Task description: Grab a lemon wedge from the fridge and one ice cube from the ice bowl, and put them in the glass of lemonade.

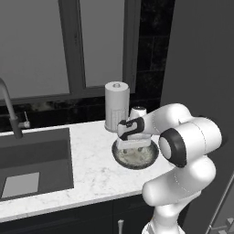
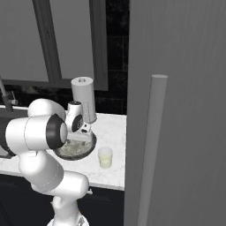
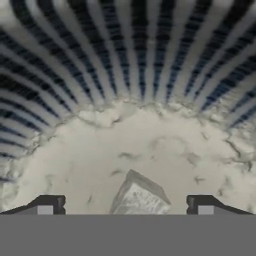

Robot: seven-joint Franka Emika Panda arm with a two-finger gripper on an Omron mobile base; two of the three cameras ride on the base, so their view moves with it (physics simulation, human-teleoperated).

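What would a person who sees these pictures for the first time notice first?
The white arm bends low over the ice bowl on the marble counter, its open hand hanging just above an ice cube inside. Beside the bowl stands the glass of lemonade, next to the tall grey fridge.

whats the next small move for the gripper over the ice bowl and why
Probably close the gripper on the ice cube. In the hand view the open jaws straddle the cube on the floor of the ice bowl, so little more descent seems needed.
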